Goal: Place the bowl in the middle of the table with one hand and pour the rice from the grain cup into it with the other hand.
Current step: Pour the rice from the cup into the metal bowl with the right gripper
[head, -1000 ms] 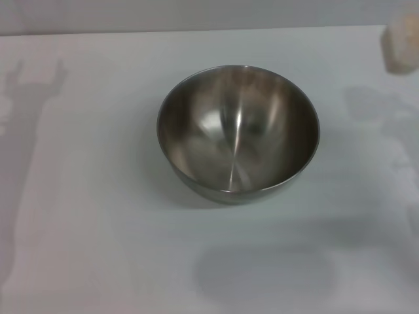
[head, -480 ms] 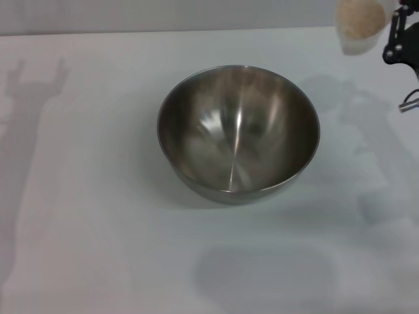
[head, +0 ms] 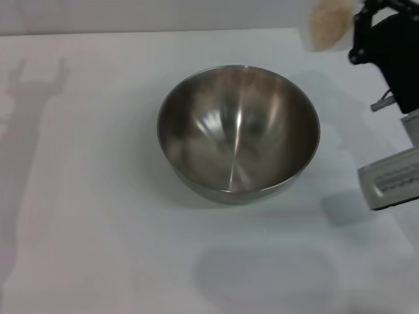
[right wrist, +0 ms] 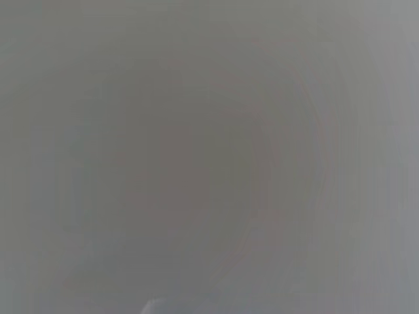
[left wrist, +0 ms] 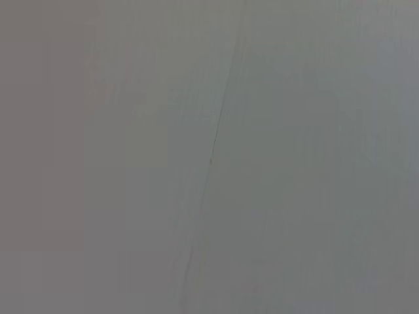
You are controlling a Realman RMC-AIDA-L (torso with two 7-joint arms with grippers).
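The white bench [head: 78, 216] carries the steel bowl [head: 238, 133] upright at its middle. At the far right, above the bench, the right pincer [head: 357, 33] grasps the tilted cup [head: 325, 25] holding rice [head: 329, 21].

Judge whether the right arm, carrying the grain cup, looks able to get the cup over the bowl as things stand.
Probably yes. The right gripper holds the grain cup high, beyond the bowl's far right rim, and only bare table lies between them. The bowl sits open and uncovered.
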